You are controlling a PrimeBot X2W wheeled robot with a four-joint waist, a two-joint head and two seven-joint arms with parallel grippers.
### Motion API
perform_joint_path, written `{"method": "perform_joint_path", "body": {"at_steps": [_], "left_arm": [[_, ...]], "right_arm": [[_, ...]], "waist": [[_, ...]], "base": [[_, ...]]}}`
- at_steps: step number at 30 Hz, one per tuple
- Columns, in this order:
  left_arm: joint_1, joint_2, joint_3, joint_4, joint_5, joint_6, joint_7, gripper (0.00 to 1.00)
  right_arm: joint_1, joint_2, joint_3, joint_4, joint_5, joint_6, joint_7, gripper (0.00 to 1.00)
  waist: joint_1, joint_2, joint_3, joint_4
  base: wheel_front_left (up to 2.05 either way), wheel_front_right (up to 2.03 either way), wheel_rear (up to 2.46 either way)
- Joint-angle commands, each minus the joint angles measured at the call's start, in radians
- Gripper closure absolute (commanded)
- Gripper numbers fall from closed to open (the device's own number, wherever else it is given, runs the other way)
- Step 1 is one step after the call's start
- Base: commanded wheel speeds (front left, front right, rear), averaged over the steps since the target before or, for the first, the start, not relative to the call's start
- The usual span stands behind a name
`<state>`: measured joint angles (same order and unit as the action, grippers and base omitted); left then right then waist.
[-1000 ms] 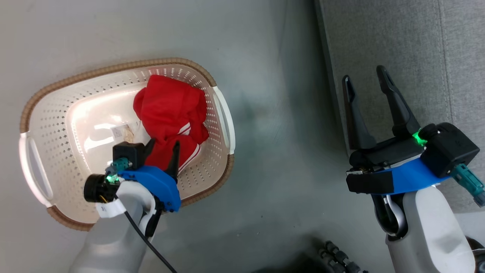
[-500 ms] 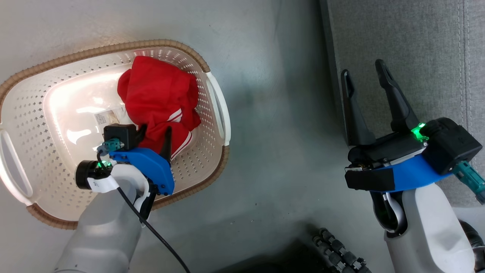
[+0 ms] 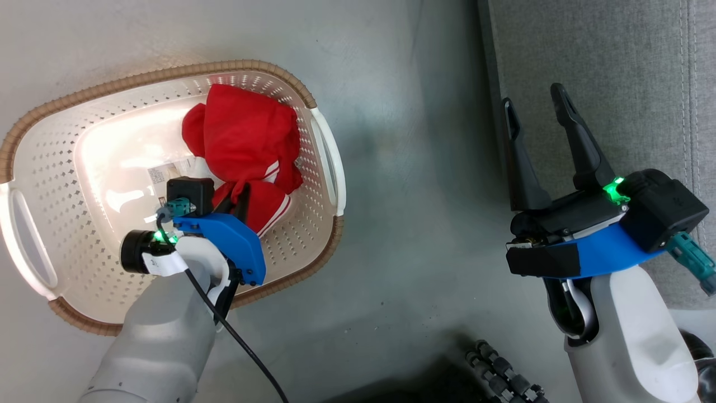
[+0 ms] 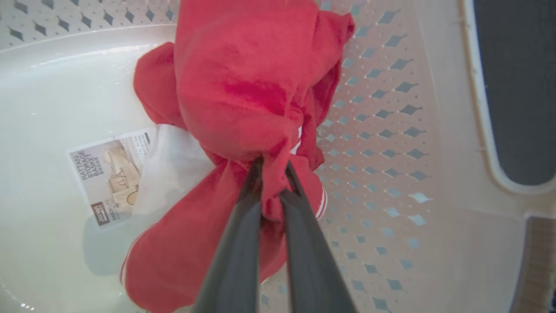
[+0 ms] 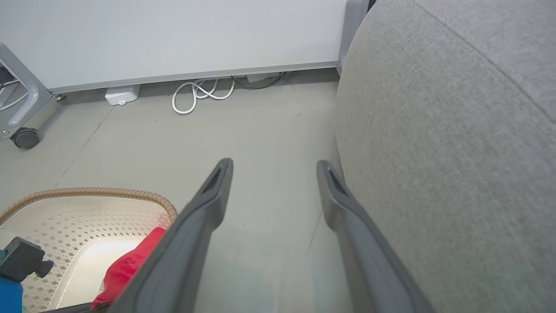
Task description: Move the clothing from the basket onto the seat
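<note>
The red clothing [image 3: 246, 134] lies bunched against the right wall of the cream basket [image 3: 72, 184] on the floor. My left gripper [image 3: 238, 193] reaches down into the basket and is shut on a fold of the clothing [image 4: 243, 87]. The left wrist view shows both fingers [image 4: 243, 226] pinching red fabric at the left gripper [image 4: 273, 167] tips, with white stripes beside them. My right gripper [image 3: 532, 101] stands open, holding nothing, above the floor at the edge of the grey seat [image 3: 604, 67]. In the right wrist view the right gripper [image 5: 274, 165] points along the seat [image 5: 434, 130], with the basket [image 5: 100, 191] and clothing [image 5: 126, 265] at lower left.
A paper label [image 4: 110, 174] lies on the basket floor. A pale partition panel [image 5: 173, 39] on a castor [image 5: 26, 138] stands beyond, with a coiled white cable [image 5: 200, 93] and white adapter [image 5: 122, 94] at its foot. A black cable chain [image 3: 503, 375] lies near my base.
My left gripper's fingers have come together on a fold of the clothing, bunching it. The head camera shifted a little. The right gripper stayed open in place.
</note>
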<state>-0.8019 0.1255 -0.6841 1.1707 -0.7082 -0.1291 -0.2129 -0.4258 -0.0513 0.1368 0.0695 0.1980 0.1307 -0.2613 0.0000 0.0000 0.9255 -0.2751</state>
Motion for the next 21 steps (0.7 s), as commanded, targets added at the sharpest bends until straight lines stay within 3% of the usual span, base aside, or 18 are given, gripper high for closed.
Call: {"method": "perform_joint_path", "body": {"at_steps": [1,10,21], "left_arm": [[-0.012,0.008,0.000,-0.003,-0.002,-0.002,-0.006,1.00],[0.000,-0.003,-0.049,0.002,-0.027,-0.002,-0.024,1.00],[0.092,-0.014,-0.092,-0.039,-0.100,-0.002,-0.044,1.00]], "right_arm": [[-0.011,0.002,0.001,0.001,0.009,0.000,-0.005,0.00],[-0.013,0.002,0.008,0.020,0.019,0.000,-0.005,0.00],[0.026,0.001,0.010,0.059,0.026,0.000,-0.005,0.00]], "waist": [[0.0000,0.0000,-0.002,0.001],[0.0000,0.0000,-0.053,0.012],[0.0000,0.0000,-0.262,0.051]], "base": [[0.00,0.00,0.00],[0.00,0.00,0.00],[0.00,0.00,0.00]]}}
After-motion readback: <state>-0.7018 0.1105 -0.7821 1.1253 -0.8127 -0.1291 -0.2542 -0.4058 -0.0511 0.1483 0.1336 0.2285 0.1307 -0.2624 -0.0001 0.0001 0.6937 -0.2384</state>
